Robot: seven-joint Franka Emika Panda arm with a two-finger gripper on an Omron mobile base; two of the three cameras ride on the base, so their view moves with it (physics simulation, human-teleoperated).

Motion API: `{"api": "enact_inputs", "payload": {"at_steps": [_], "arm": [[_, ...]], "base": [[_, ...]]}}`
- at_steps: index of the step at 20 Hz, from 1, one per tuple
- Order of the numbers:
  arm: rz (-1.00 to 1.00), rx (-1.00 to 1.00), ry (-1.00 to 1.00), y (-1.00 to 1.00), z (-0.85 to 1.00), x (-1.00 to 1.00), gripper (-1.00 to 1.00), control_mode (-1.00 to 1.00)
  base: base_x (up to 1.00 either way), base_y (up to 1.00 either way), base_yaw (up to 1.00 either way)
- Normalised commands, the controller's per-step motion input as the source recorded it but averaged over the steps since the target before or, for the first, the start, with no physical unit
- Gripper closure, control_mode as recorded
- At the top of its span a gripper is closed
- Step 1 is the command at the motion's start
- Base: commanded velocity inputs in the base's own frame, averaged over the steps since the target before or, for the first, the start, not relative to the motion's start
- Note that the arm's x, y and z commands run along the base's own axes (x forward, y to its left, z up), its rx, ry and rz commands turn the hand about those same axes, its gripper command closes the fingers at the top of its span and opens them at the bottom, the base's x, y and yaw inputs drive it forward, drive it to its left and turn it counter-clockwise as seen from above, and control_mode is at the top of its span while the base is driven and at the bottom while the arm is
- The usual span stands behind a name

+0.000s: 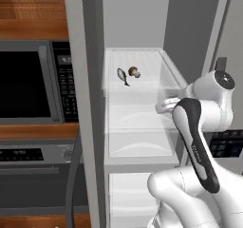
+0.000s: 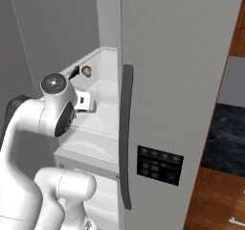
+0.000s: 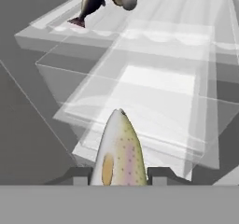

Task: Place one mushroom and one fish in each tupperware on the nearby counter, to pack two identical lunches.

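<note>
Pale fish: a beige, speckled fish (image 3: 119, 150) stands at the bottom centre of the hand view, pinched between the two dark finger tips.
Gripper: the gripper (image 3: 119, 175) has its fingers drawn narrow, one on each side of that fish's body.
Fridge shelf: the white shelf (image 1: 142, 63) sits upper centre in the left base view, inside the open fridge.
Dark fish: the dark grey fish (image 1: 123, 75) lies on that shelf, at upper centre of the view.
Mushroom: a red-brown-capped mushroom (image 1: 134, 72) rests just beside the dark fish, to its right in the left base view.
Counter: a black marble-look counter (image 2: 228, 138) shows at the right edge of the right base view.
Progress: early, by my judgement; one fish is in hand but not yet packed, and the other fish and a mushroom wait on the shelf.
</note>
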Motion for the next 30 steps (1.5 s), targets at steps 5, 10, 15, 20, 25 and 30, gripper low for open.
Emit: {"api": "enact_inputs", "payload": {"at_steps": [5,10,15,20,25,30], "arm": [[0.09,-0.01,0.0,0.03,0.67,-1.0,1.0,-1.0],[0.05,0.0,0.0,0.0,0.71,-0.97,1.0,-1.0],[0.0,-0.01,0.09,-0.02,0.07,-0.24,1.0,-1.0],[0.0,0.0,0.0,0.0,0.0,0.0,1.0,1.0],[0.0,0.0,0.0,0.0,0.0,0.0,1.0,1.0],[0.0,0.0,0.0,0.0,0.0,0.0,1.0,1.0]], "base": [[0.0,0.0,0.0],[0.0,0.0,0.0],[0.0,0.0,0.0],[-0.55,-0.23,0.0],[-1.0,-0.7,-0.01],[-0.91,-1.0,-0.14]]}}
